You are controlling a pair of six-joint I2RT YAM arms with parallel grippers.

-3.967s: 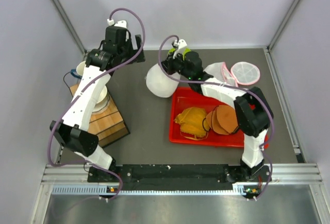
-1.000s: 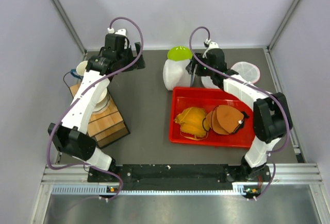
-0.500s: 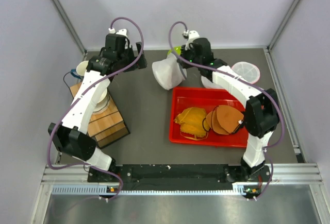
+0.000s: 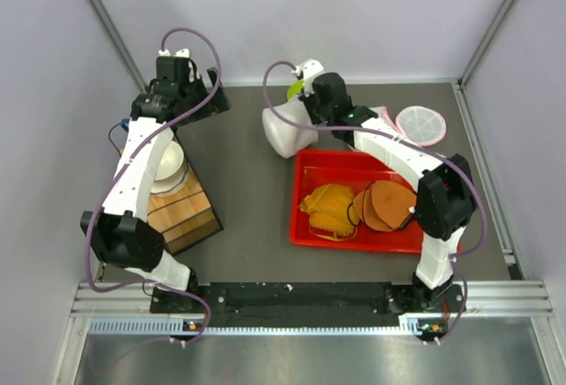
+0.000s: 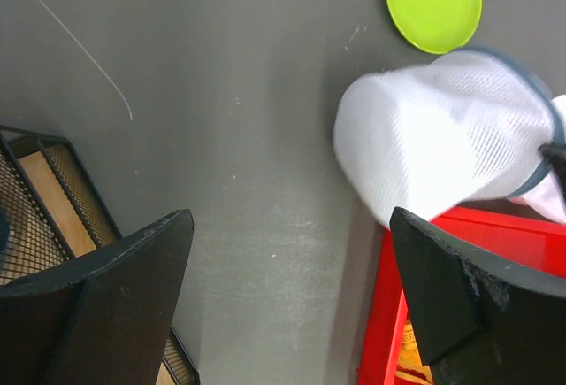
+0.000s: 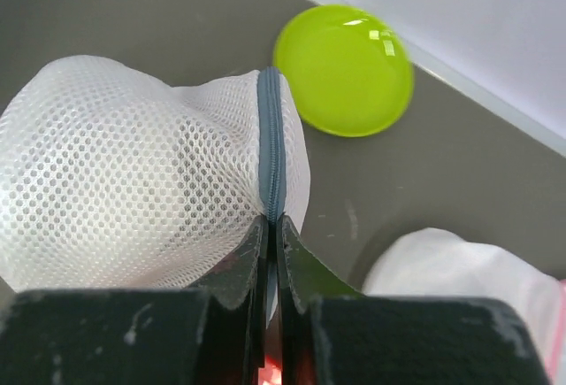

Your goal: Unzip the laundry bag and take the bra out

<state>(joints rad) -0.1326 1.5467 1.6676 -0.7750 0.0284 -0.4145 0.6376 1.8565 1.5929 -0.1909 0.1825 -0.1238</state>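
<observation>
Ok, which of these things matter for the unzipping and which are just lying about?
In the job: laundry bag; grey zipper; right gripper, shut on the zipper; left gripper, open; red tray, likely the drop spot.
Lying about: green plate; wooden crate; pink-rimmed mesh bag.

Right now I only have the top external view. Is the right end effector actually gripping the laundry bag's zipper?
Observer: Yes. The right wrist view shows the right end effector shut on the grey zipper of the white mesh laundry bag.
Operator: Is that zipper opened?
Observer: The stretch beyond the grip looks closed in that view.
Operator: And the other arm?
Observer: The left wrist view shows the left end effector open and empty above the table, apart from the bag.
</observation>
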